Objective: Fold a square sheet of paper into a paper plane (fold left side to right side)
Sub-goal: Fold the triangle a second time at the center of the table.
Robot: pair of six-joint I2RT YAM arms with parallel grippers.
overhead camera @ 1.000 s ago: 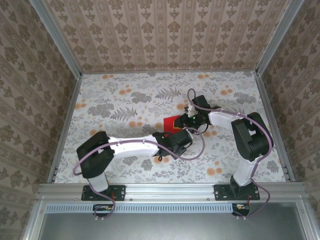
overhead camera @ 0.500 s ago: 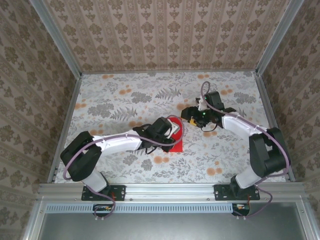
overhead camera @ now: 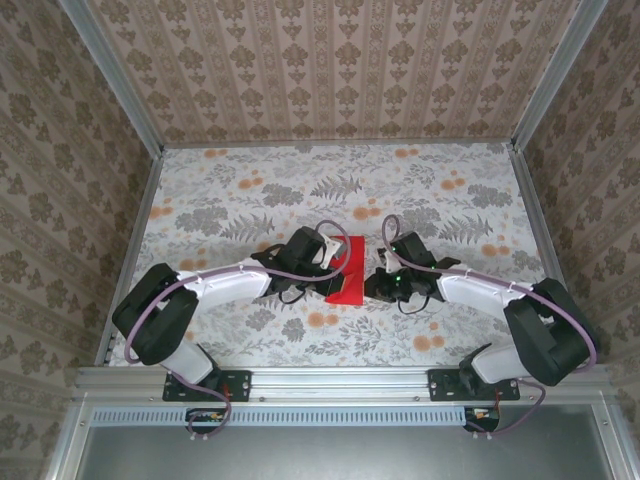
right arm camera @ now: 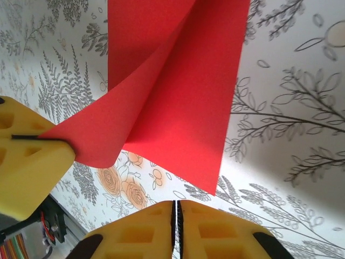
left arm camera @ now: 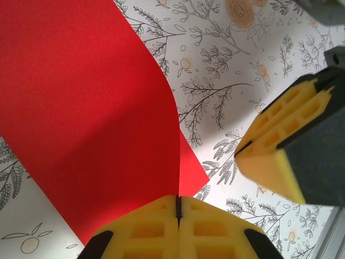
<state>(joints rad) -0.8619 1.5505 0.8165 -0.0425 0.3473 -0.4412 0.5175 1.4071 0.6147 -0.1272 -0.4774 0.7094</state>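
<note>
The square sheet of paper [overhead camera: 346, 281] is bright red and lies mid-table, its left part lifted and curled over toward the right. My left gripper [overhead camera: 337, 262] is shut on the raised flap. In the left wrist view the paper [left arm camera: 91, 108] runs straight into the closed seam of that gripper [left arm camera: 178, 200]. In the right wrist view the curled flap [right arm camera: 161, 91] ends in the left gripper's yellow fingers [right arm camera: 38, 167]. My right gripper [overhead camera: 373, 285] sits just right of the sheet, its jaws [right arm camera: 177, 213] slightly open and empty, a little short of the paper's near corner.
The flowered tabletop [overhead camera: 230, 200] is bare around the sheet. Patterned walls with aluminium posts [overhead camera: 133, 250] box in the left, right and back. Both forearms reach toward the middle, and the right gripper's fingers [left arm camera: 275, 151] are close beside the left one.
The right gripper came down from behind the sheet to its right edge and partly closed. The left gripper kept hold of the flap and moved back a little to the left, so more of the paper shows.
</note>
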